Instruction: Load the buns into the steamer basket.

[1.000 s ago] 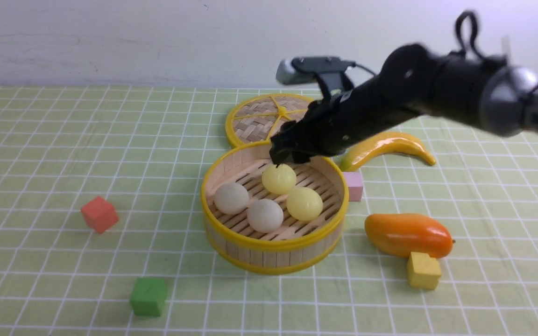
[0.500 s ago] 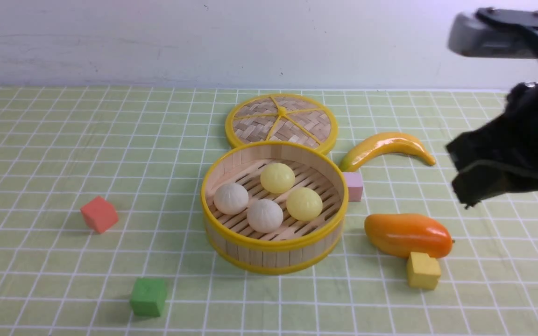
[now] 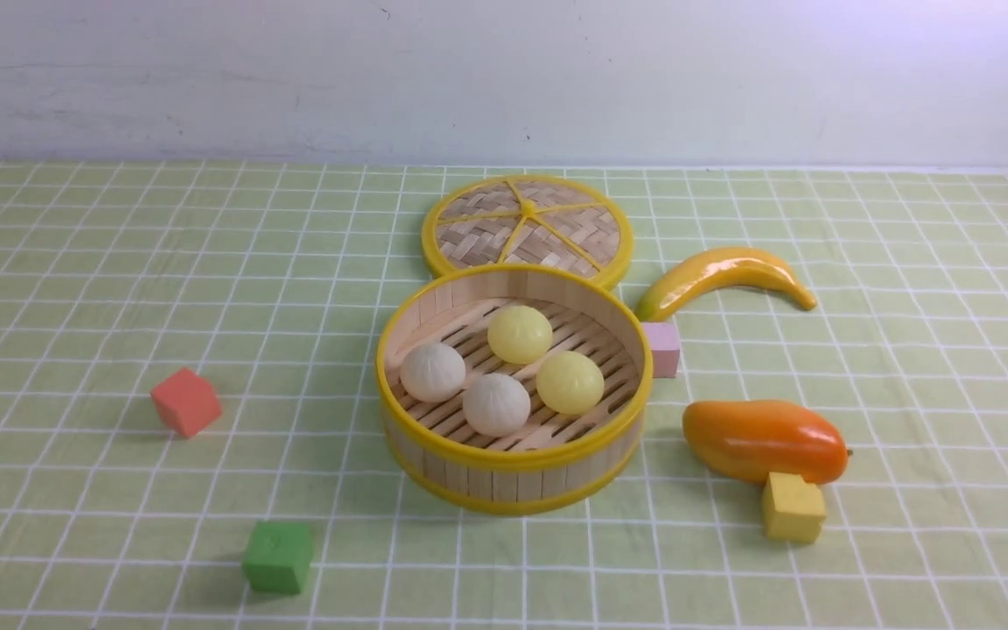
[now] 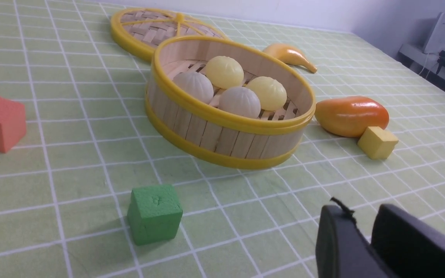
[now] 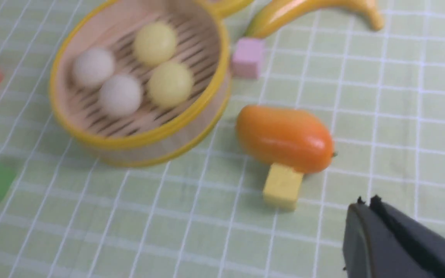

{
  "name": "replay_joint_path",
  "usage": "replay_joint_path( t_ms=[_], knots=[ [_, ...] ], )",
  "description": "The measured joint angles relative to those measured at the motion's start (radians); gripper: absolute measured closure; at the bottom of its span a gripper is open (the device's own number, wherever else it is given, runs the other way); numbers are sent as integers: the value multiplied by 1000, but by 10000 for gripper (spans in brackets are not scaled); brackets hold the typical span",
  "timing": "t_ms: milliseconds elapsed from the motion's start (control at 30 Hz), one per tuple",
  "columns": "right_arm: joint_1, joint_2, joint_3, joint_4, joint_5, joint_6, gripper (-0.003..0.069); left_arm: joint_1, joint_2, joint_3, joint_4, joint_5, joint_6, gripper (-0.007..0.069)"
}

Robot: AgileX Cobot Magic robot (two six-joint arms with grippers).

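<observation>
The basket (image 3: 513, 464) stands upright at the middle of the table (image 3: 75, 262), its open mouth facing up. It is round, so no long axis can be named. All four buns lie inside on the slatted floor, domes up. One white bun (image 3: 432, 371) is at 9 o'clock in the basket, the other white bun (image 3: 496, 404) at 6 o'clock. One yellow bun (image 3: 520, 334) is at 12 o'clock, the other yellow bun (image 3: 570, 382) at 3 o'clock. They sit close together.

The lid (image 3: 528, 229) lies flat at 12 o'clock from the basket, touching or nearly touching its rim. A banana (image 3: 723, 276) lies at 2 o'clock, a pink cube (image 3: 663, 348) just beside the basket at 3 o'clock, a mango (image 3: 762, 440) at 4 o'clock with a yellow cube (image 3: 792, 507) against it. A red cube (image 3: 186, 401) is at 9 o'clock and a green cube (image 3: 277, 556) at 7 o'clock.

The right tool (image 5: 366, 202) is clenched, grasping nothing, high above the table, well away from the yellow cube. The left tool (image 4: 355, 227) hangs over the table with a narrow gap between its fingers and nothing in it.
</observation>
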Motion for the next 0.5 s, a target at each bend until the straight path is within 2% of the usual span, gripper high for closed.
replay_joint_path(
  t_ms=[100,200,333,400,500],
  knots=[
    [-107,-196,282,-10,-303,0,678,0,0,0,0,2,0,487],
    [-183,-403,551,-59,-491,-1,678,0,0,0,0,12,0,483],
    [-250,-643,772,-84,-531,0,677,0,0,0,0,14,0,483],
    [-262,-691,799,-84,-507,4,677,0,0,0,0,14,0,483],
    [-288,-777,817,-86,-342,12,677,0,0,0,0,13,0,483]
  ],
)
